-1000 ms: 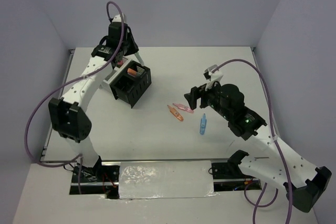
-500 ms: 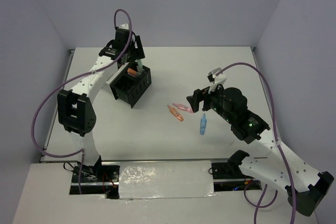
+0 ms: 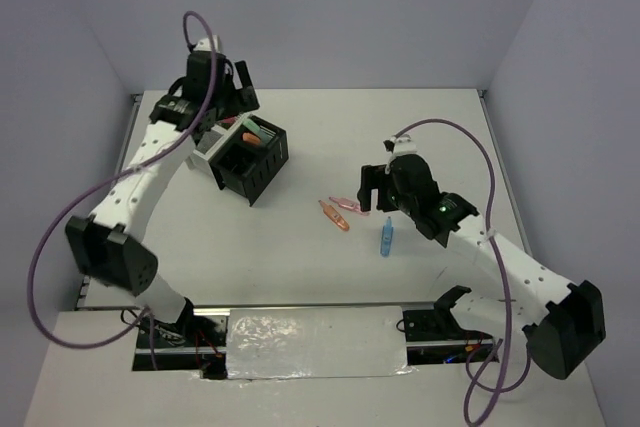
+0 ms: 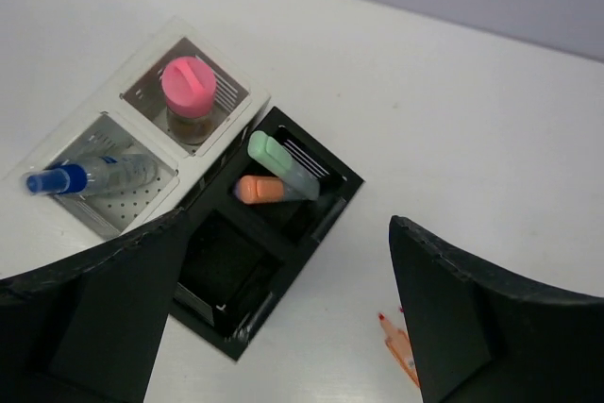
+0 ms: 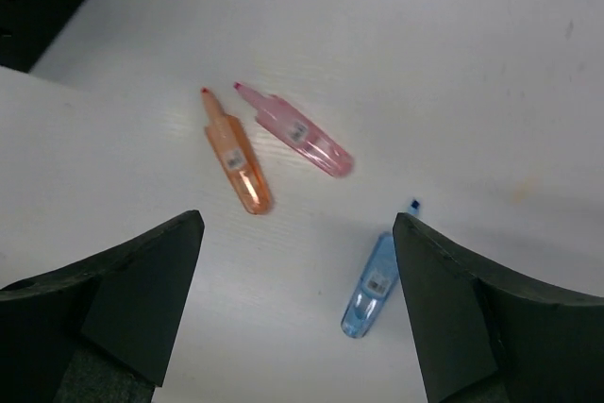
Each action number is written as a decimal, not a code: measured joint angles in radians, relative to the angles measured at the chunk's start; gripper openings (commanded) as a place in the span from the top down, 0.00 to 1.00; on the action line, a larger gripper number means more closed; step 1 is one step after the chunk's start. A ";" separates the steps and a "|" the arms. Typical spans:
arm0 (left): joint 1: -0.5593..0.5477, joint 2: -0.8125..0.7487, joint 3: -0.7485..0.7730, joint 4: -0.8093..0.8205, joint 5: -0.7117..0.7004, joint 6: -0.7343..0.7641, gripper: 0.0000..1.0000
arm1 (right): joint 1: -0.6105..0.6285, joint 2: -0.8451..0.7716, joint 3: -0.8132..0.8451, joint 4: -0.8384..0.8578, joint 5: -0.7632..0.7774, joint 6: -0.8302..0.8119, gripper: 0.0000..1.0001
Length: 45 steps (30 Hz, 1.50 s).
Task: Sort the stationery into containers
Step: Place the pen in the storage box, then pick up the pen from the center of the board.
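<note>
1. The left fingers (image 4: pixel 94 318) are spread wide and hold nothing. They hang above the cluster of bins.
2. The white bins (image 4: pixel 132 203) sit side by side. One holds an upright pink-capped bottle (image 4: pixel 189 87), the other a leaning blue-capped bottle (image 4: pixel 94 176).
3. The black bins (image 4: pixel 222 261) touch the white pair. One holds a green marker (image 4: pixel 278 162) and a capped orange marker (image 4: pixel 262 189), lying against each other.
4. On the bare tabletop (image 5: pixel 472 44) an orange highlighter (image 5: pixel 236 162) and a pink highlighter (image 5: pixel 302 134) lie just beside each other. A blue highlighter (image 5: pixel 371 285) lies near them, apart. Each carries a small white label, too small to read.
5. The right fingers (image 5: pixel 104 309) are also wide and empty, above these three.
</note>
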 measured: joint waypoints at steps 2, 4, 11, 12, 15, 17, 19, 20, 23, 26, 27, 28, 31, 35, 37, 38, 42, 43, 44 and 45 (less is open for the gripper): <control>0.000 -0.106 -0.021 -0.008 0.020 0.005 0.01 | -0.019 0.042 -0.002 -0.034 0.027 0.048 0.14; 0.000 -0.240 -0.077 -0.002 0.052 0.022 0.01 | -0.030 0.069 -0.015 -0.055 0.058 0.096 0.18; 0.000 -0.626 -0.441 0.008 0.127 0.071 0.01 | -0.042 0.074 -0.175 -0.074 0.108 0.236 0.38; 0.000 -0.648 -0.500 0.013 0.137 0.077 0.01 | -0.045 0.076 -0.202 -0.074 0.111 0.253 0.38; 0.000 -0.649 -0.623 0.006 0.165 0.081 0.01 | -0.050 0.094 -0.252 -0.072 0.106 0.288 0.39; 0.000 -0.615 -0.679 -0.005 0.185 0.082 0.01 | -0.050 0.112 -0.274 -0.058 0.092 0.306 0.39; 0.000 -0.594 -0.706 -0.024 0.196 0.084 0.01 | -0.050 0.136 -0.292 -0.037 0.082 0.318 0.39; 0.000 -0.594 -0.709 -0.031 0.200 0.084 0.01 | -0.050 0.150 -0.299 -0.027 0.076 0.324 0.39; 0.000 -0.621 -0.709 -0.018 0.206 0.085 0.01 | -0.048 0.159 -0.306 -0.006 0.072 0.335 0.39; 0.000 -0.650 -0.709 0.000 0.212 0.085 0.01 | -0.045 0.154 -0.309 0.001 0.070 0.349 0.39; 0.000 -0.655 -0.709 0.005 0.215 0.084 0.01 | -0.043 0.152 -0.310 0.005 0.068 0.353 0.39; 0.000 -0.657 -0.709 0.008 0.216 0.084 0.01 | -0.040 0.151 -0.310 0.008 0.066 0.356 0.39; 0.000 -0.657 -0.709 0.009 0.222 0.084 0.01 | -0.034 0.174 -0.303 0.013 0.066 0.356 0.40; 0.000 -0.657 -0.709 0.011 0.229 0.084 0.01 | -0.013 0.257 -0.246 0.000 0.093 0.348 0.47; 0.000 -0.657 -0.709 0.012 0.233 0.084 0.01 | 0.003 0.283 -0.229 -0.005 0.111 0.343 0.53; 0.000 -0.655 -0.709 0.012 0.236 0.084 0.01 | 0.013 0.293 -0.222 -0.011 0.125 0.342 0.67; 0.000 -0.653 -0.724 0.039 0.272 0.074 0.01 | 0.045 0.332 -0.190 -0.031 0.160 0.342 0.82; 0.001 -0.654 -0.740 0.059 0.293 0.068 0.01 | 0.053 0.338 -0.184 -0.031 0.164 0.341 0.84; 0.001 -0.654 -0.760 0.080 0.320 0.053 0.01 | 0.060 0.340 -0.183 -0.030 0.164 0.338 0.86; 0.001 -0.653 -0.786 0.103 0.354 0.041 0.01 | 0.066 0.338 -0.183 -0.029 0.161 0.334 0.88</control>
